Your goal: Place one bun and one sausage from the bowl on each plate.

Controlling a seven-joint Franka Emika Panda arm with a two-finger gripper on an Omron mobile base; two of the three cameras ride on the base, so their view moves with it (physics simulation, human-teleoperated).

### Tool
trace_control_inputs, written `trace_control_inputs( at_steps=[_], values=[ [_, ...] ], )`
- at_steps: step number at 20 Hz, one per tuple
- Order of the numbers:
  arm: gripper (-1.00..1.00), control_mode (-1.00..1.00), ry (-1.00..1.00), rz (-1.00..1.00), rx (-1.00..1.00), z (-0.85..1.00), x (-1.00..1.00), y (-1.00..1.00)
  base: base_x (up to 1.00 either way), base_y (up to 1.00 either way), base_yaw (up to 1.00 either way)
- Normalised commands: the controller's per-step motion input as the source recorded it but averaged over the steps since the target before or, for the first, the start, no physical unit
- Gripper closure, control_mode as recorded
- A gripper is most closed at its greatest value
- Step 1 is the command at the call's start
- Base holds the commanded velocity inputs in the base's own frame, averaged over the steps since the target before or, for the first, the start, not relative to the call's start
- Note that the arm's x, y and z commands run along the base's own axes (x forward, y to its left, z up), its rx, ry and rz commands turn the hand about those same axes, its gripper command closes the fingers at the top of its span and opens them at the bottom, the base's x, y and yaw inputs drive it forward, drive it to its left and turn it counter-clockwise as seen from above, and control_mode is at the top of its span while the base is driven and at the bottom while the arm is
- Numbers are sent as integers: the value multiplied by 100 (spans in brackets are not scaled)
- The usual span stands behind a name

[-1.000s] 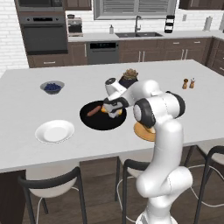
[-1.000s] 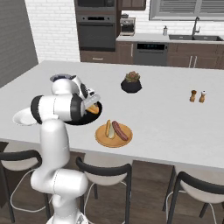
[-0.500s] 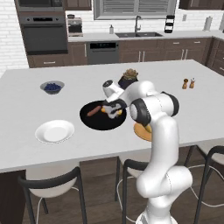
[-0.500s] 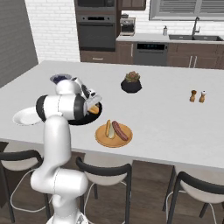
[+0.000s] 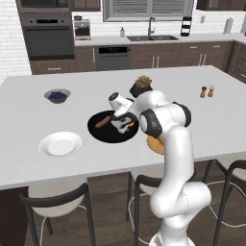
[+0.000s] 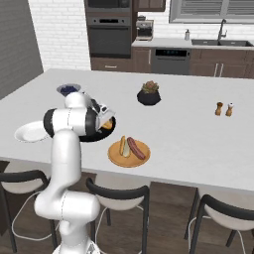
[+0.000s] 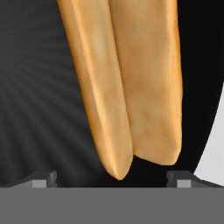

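Split golden-tan bun lies between our spread claw tips above the glossy black bowl; base views add a sausage.

The bowl is glossy black, streaked with pale radial sheen in the hand view; the split bun in it is golden-tan, the sausage reddish-brown. One plate is plain white, the other tan-orange — wood-like. Blueberries sit dark blue in a small grey bowl. The counter is pale grey.
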Motion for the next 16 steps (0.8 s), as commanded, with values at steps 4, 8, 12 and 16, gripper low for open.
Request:
trace_control_inputs(
  at_steps=[4,8,12,16],
  values=[
    [-100,-100,0,0,4,32,13,-4,0,0,0],
    [-100,-100,4,0,0,2,60,0,0,0,0],
    [-100,-100,4,0,-2,-11,42,0,0,0,0],
    [-100,-100,12,0,-4,-13,32,0,0,0,0]
  ],
)
